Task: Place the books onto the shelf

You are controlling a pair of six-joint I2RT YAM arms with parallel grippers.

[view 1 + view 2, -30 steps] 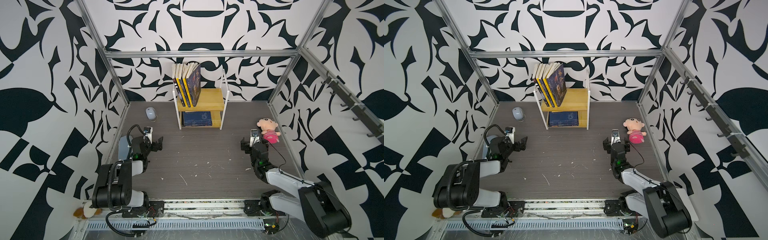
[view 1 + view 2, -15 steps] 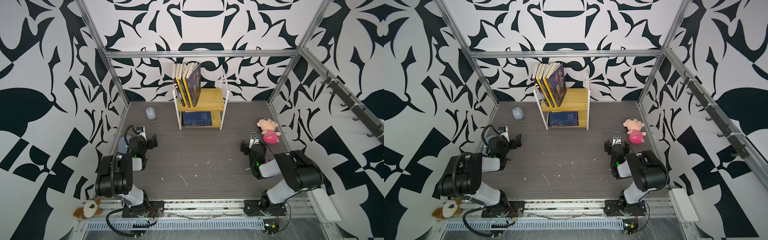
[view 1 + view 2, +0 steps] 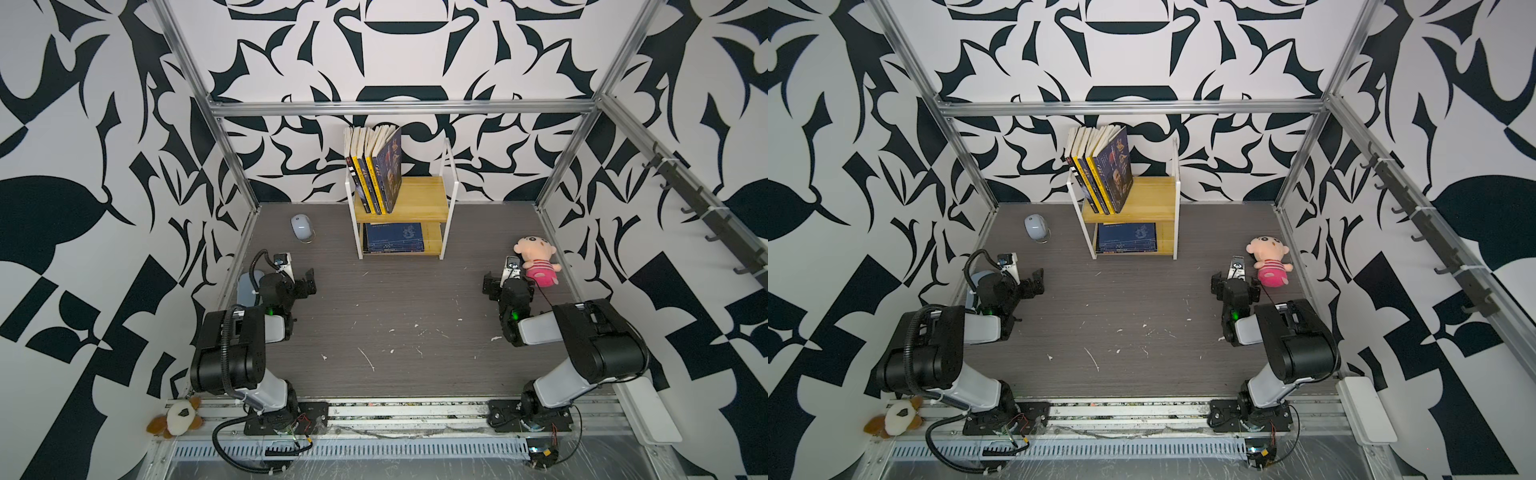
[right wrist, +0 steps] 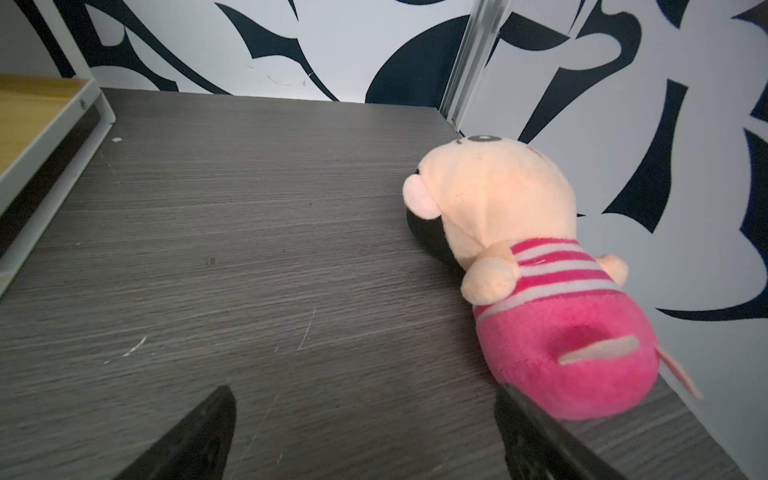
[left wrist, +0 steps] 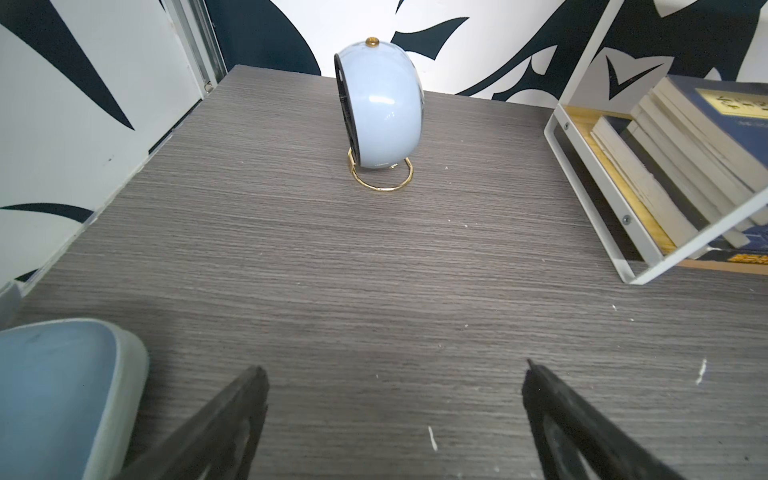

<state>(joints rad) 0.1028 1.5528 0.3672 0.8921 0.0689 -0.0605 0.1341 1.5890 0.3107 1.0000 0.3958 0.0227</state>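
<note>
Top views, both: my left arm (image 3: 266, 328) sits folded low at the left edge of the desk (image 3: 395, 316), left jaws spread wide and empty, facing the pale clock (image 3: 300, 226). At centre back, the books (image 3: 376, 174) lean upright on the upper board of the shelf (image 3: 422, 199), with others lying flat below. My right arm (image 3: 536, 328) is folded likewise, right jaws apart and empty, just beside the plush doll (image 3: 536, 266).
</note>
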